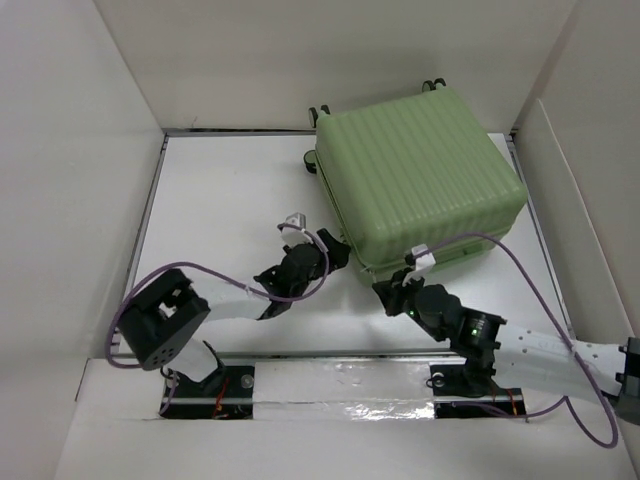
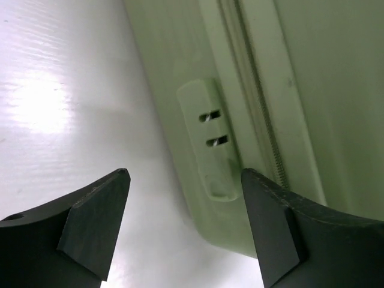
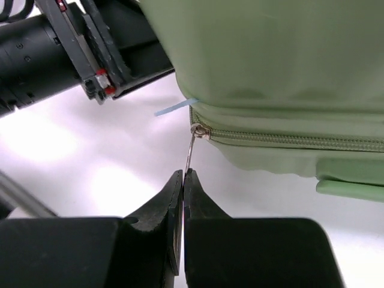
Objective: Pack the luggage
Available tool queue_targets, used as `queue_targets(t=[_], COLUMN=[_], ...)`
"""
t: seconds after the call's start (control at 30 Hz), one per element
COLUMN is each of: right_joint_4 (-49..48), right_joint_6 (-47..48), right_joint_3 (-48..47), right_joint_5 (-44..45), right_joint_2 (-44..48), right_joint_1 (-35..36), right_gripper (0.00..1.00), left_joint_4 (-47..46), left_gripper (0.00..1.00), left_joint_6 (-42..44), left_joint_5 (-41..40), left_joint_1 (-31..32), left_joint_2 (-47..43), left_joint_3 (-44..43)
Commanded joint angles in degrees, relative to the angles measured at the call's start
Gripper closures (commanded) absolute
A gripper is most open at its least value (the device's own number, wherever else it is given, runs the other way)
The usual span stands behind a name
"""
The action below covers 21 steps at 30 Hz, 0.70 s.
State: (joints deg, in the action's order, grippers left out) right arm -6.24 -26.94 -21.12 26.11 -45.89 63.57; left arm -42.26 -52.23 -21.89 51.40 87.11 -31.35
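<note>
Luggage [image 1: 420, 180] lies flat and closed on the white table [image 1: 230, 200], right of centre toward the far wall. The ribbed pale green shell faces up, with small wheels [image 1: 318, 112] at the far edge. The zipper [image 3: 288, 140] is shut along the near side, and a pale green lock plate [image 2: 207, 138] with two slots sits beside it. A thin light blue strip [image 3: 174, 109] pokes out at the corner seam.

Right gripper [image 3: 182, 174]: fingers pinched on the metal zipper pull [image 3: 191, 150].

Left gripper [image 2: 185, 180]: fingers apart, holding nothing, just beside the shell.
</note>
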Motion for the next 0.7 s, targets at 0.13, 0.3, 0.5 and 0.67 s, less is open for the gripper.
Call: queue_targets(t=[0.13,0.3,0.5,0.67], right_joint_4=[2.2,5.4,2.5,1.3], right_joint_6=[-7.0,-6.0,-7.2,-7.4], right_joint_3=[1.3,-0.1,1.4,1.6], right_joint_5=[-8.2,-7.4,-9.3,-9.8], right_joint_2=[11.7,14.8,12.8,11.3], right_joint_1=[5.8,5.8,6.3,6.3], right_gripper=[1.0,1.0,1.0,1.0], left_joint_4=[8.1,11.4,15.6,25.8], left_gripper=[0.25,0.19,0.06,0.03], left_joint_6=[2.7,2.7,1.4,1.3], left_joint_5=[7.2,17.0,32.1,36.3], left_joint_1=[-13.0,-26.9,-33.7,-34.3], left_joint_2=[-14.0,-1.2,22.1,37.7], left_joint_3=[-6.9,-23.1,-52.1,-73.7])
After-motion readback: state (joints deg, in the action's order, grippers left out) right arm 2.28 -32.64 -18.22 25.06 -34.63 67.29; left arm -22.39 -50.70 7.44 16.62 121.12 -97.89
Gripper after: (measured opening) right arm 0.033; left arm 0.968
